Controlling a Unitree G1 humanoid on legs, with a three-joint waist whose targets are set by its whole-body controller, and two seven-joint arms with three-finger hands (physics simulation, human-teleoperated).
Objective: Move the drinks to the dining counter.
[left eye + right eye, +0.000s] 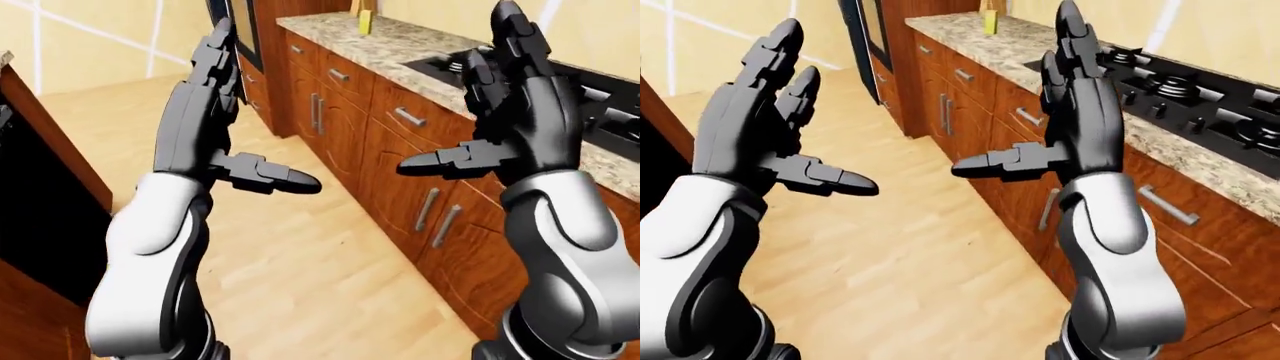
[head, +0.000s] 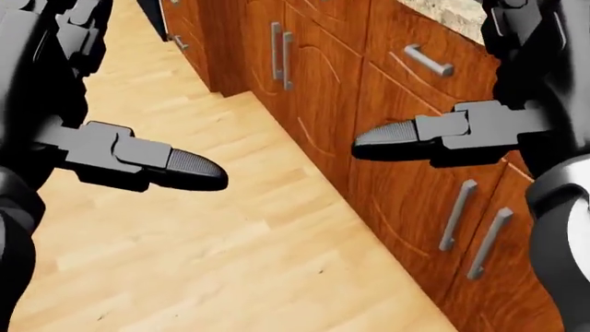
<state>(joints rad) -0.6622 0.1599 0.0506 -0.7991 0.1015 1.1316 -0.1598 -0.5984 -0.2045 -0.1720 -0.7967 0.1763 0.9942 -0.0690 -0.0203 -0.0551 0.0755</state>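
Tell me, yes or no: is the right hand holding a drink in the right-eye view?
No. The right hand is raised with its fingers spread open and nothing between them, beside the granite counter.

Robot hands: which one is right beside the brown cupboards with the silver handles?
The right hand. In the head view it hangs over the wooden cabinet doors, while the left hand hangs over bare wood floor.

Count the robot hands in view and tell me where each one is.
2. The left hand is at the left-eye view's left, over the wooden floor. The right hand is at its right, before the cabinets. Both are open and empty.
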